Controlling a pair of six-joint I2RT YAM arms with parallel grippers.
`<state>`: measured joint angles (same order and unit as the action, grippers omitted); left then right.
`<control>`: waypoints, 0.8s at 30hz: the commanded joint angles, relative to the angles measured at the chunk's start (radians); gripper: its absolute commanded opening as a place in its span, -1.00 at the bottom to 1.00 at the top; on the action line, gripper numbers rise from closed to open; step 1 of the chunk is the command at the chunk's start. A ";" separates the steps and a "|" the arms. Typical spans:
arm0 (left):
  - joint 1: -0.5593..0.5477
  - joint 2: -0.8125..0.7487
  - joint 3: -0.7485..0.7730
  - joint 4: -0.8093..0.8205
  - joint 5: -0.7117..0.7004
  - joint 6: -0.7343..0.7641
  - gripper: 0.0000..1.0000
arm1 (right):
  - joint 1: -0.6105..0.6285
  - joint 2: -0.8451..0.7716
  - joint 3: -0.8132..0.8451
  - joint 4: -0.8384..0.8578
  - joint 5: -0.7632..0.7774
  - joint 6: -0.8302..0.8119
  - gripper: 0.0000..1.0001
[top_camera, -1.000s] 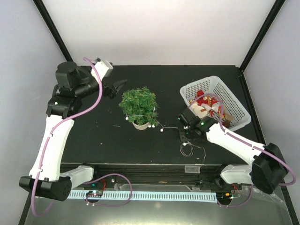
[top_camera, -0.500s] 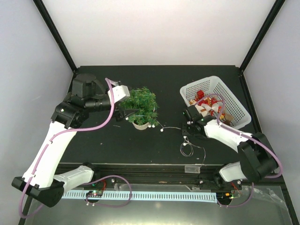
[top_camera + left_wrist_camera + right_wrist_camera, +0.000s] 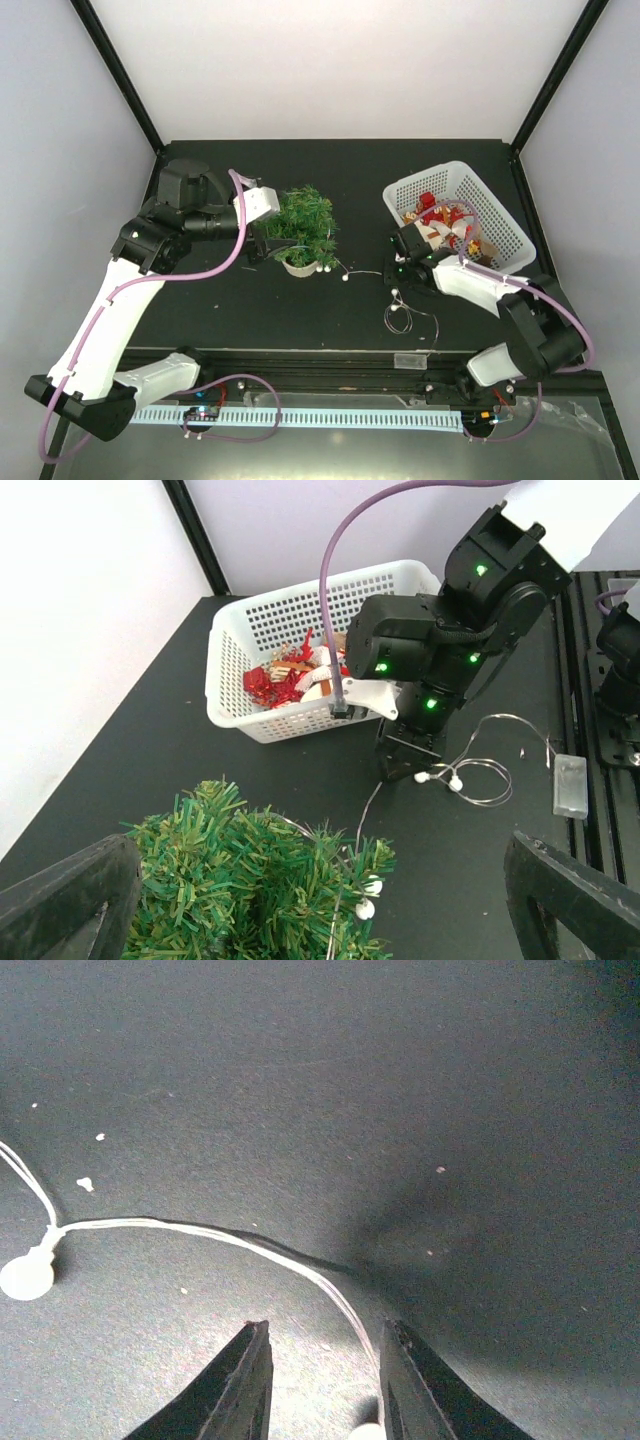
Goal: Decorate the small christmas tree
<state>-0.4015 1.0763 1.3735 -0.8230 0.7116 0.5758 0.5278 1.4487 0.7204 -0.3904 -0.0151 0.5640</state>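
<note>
The small christmas tree (image 3: 298,225) stands mid-table in a whitish pot (image 3: 300,266). A thin wire light string with white beads (image 3: 343,278) runs from its branches across the table to a loose coil (image 3: 402,318). My left gripper (image 3: 266,242) is open at the tree's left side. In the left wrist view the tree (image 3: 250,880) fills the space between its wide-apart fingers (image 3: 60,900). My right gripper (image 3: 392,274) points down at the table. Its jaws (image 3: 327,1328) stand narrowly open astride the wire (image 3: 200,1230), with a bead (image 3: 25,1275) off to the left.
A white perforated basket (image 3: 500,225) holding red and gold ornaments (image 3: 435,215) stands at the back right, just behind the right arm. A small clear battery box (image 3: 572,785) lies at the wire's end near the table's front edge.
My left gripper has swung from the back left to the tree's left side, staying open. The right gripper has shifted slightly over the wire and its jaws have narrowed.
</note>
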 commanded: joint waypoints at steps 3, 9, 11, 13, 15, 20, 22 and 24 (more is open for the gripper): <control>-0.007 -0.005 0.014 -0.024 0.025 0.025 0.98 | -0.002 0.048 -0.049 -0.004 -0.065 0.002 -0.36; -0.008 -0.013 0.009 -0.024 0.035 0.023 0.98 | -0.004 0.025 -0.087 -0.004 -0.056 0.011 -0.36; -0.008 -0.015 0.007 -0.024 0.040 0.022 0.98 | -0.004 0.011 -0.094 -0.010 -0.047 0.016 -0.36; -0.008 -0.015 0.005 -0.024 0.043 0.021 0.98 | -0.003 -0.006 -0.096 -0.024 -0.037 0.019 -0.36; -0.008 -0.016 0.003 -0.020 0.044 0.018 0.98 | -0.004 -0.030 -0.100 -0.033 -0.031 0.020 -0.34; -0.010 -0.016 0.001 -0.008 0.056 0.004 0.98 | -0.003 -0.074 -0.084 -0.065 -0.003 0.018 -0.31; -0.010 -0.018 -0.001 -0.005 0.059 0.000 0.98 | -0.004 -0.080 -0.071 -0.077 0.013 0.015 -0.30; -0.010 -0.021 -0.004 -0.004 0.060 -0.003 0.98 | -0.004 -0.082 -0.059 -0.087 0.025 0.013 -0.30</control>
<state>-0.4026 1.0740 1.3716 -0.8295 0.7361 0.5827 0.5274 1.3899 0.6373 -0.4225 -0.0277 0.5655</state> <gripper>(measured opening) 0.990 0.350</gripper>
